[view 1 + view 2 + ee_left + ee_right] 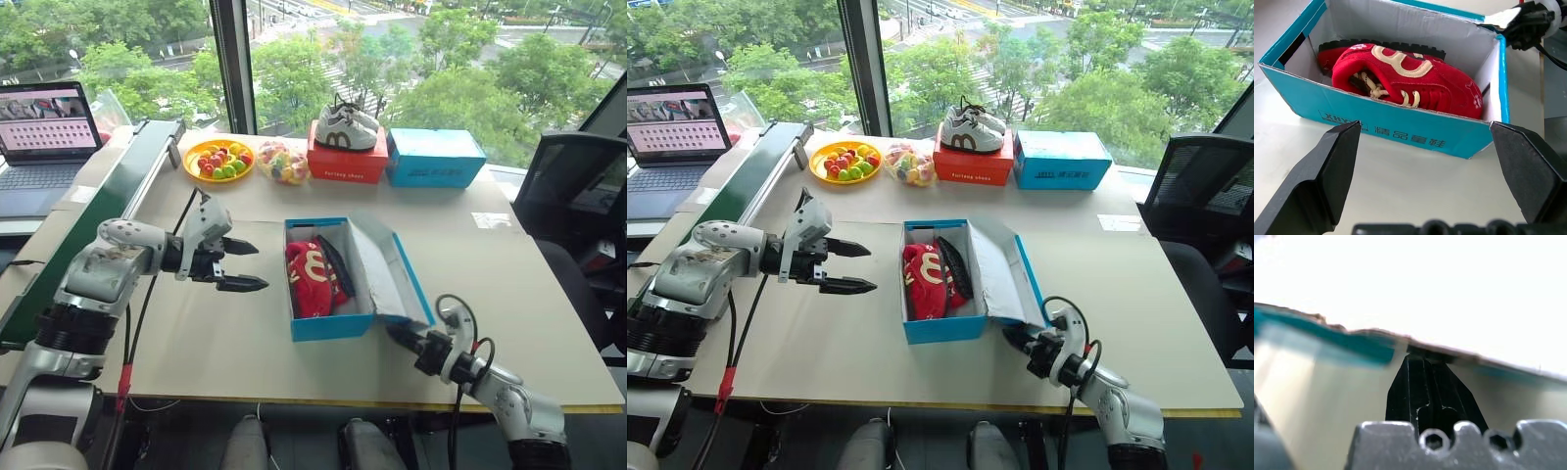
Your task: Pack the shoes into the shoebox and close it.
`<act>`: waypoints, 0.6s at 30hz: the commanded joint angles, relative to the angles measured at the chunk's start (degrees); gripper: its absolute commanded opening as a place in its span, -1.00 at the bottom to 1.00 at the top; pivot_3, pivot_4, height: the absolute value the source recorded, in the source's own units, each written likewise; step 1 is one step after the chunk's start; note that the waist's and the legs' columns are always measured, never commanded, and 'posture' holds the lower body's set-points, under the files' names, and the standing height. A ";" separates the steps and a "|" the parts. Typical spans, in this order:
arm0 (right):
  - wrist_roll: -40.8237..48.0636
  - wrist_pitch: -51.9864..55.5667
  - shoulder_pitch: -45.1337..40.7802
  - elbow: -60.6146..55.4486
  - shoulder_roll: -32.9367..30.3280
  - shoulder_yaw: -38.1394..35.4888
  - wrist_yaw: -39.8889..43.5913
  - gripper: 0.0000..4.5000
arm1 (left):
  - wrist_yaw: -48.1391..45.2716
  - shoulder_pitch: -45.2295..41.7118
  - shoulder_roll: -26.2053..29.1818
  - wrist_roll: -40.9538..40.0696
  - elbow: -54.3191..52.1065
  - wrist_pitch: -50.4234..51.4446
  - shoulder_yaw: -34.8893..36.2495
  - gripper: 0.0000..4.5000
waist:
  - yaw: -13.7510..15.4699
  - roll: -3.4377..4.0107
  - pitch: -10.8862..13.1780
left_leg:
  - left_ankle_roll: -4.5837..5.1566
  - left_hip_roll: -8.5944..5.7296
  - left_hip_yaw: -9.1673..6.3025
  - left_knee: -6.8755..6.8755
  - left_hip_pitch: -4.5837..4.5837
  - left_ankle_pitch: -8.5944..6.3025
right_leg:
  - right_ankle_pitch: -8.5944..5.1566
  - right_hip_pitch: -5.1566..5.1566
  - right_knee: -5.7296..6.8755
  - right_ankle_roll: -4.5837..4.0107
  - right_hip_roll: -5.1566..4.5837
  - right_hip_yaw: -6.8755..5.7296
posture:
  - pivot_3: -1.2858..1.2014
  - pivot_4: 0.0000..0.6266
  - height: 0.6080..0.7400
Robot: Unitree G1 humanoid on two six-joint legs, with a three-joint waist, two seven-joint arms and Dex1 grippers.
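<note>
The blue shoebox (331, 325) stands open near the middle of the pale worktop (216, 343), its white inside facing up and its hinged flap lid (390, 269) leaning out over the box's right side. The red shoes (312, 279) lie inside it, on their sides, one cream arch mark turned upward and a dark sole showing along the right of the pair; the left wrist view shows pale laces and a studded sole edge against the far white wall. The left end effector (238, 265) hovers above the worktop to the left of the shoebox, apart from it, with its two black fingers spread wide and nothing between them. The right end effector (400, 338) sits low at the near right corner of the shoebox, under the free edge of the lid, fingers pressed together with their tips against that edge; whether any card is pinched between them cannot be told. At the far edge of the worktop stand a yellow plate of toy fruit (218, 160), a bag of colourful pieces (282, 163), a red shoebox (347, 164) with white-and-grey sneakers (345, 126) on top, and another blue box (435, 158). A laptop (44, 142) stands open at the far left.
</note>
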 commanded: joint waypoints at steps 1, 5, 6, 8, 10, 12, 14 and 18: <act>4.27 -3.48 -2.36 6.85 2.06 -7.46 -2.77 -0.98 | -0.36 -1.32 0.98 -0.38 -1.91 0.47 1.57 1.00 | -0.07 0.01 0.00 | -0.03 0.00 0.02 -0.01 0.19 -0.02 | 0.04 0.05 -0.14 -0.05 -0.05 -0.01 | 0.03 -0.52 1.00; 9.86 -3.72 -3.98 4.33 3.91 -10.69 -1.51 -0.98 | -0.23 -1.22 1.13 -0.40 -2.27 0.75 1.71 1.00 | 0.06 0.09 0.05 | -0.06 -0.03 0.13 -0.06 0.25 -0.04 | 0.12 0.12 -0.26 -0.19 -0.17 0.00 | 0.03 -0.52 1.00; 11.28 -3.23 -4.12 3.17 4.06 -11.03 -1.08 -0.98 | -0.23 -1.18 1.16 -0.41 -2.35 0.83 1.75 1.00 | 0.09 0.17 0.09 | -0.06 -0.02 0.14 -0.06 0.23 -0.04 | 0.13 0.09 -0.25 -0.19 -0.17 0.01 | 0.03 -0.52 1.00; 16.79 -0.82 -5.36 -1.31 4.42 -12.30 -0.50 -0.98 | -0.18 -0.89 1.35 -0.50 -2.69 1.08 1.96 1.00 | 0.12 0.37 0.22 | -0.05 -0.03 0.17 -0.08 0.08 -0.03 | 0.16 0.09 -0.14 -0.19 -0.17 0.04 | 0.03 -0.52 1.00; 22.91 2.40 -6.99 -4.42 4.74 -13.53 -1.41 -0.98 | 0.00 -0.55 1.57 -0.63 -2.83 1.37 2.31 1.00 | 0.02 0.65 0.38 | 0.07 -0.03 0.16 -0.09 -0.09 0.05 | 0.19 -0.08 0.04 -0.15 -0.12 0.05 | 0.03 -0.52 1.00; 24.01 3.58 -7.06 -7.53 4.43 -11.89 -1.30 -0.98 | -0.06 -0.13 2.08 -0.55 -2.91 1.34 2.55 1.00 | -0.33 0.77 0.43 | 0.41 -0.02 0.13 -0.15 -0.09 0.26 | 0.28 -0.12 0.11 0.02 -0.03 0.08 | 0.03 -0.52 1.00; 25.73 5.21 -6.94 -11.72 4.16 -9.97 -1.26 -0.98 | -0.06 0.33 2.62 -0.61 -3.06 1.40 3.03 1.00 | -0.38 0.77 0.42 | 0.46 -0.02 0.04 -0.25 -0.09 0.28 | 0.21 -0.12 0.16 -0.05 0.05 0.08 | 0.03 -0.52 1.00; 29.07 9.43 -7.55 -18.10 3.39 -5.63 -2.45 -0.98 | 0.42 1.18 3.21 -0.66 -3.41 1.44 3.86 1.00 | -0.15 0.78 0.43 | 0.46 -0.05 -0.01 -0.60 -0.18 0.26 | 0.01 -0.28 0.15 -0.06 0.07 0.04 | 0.03 -0.52 1.00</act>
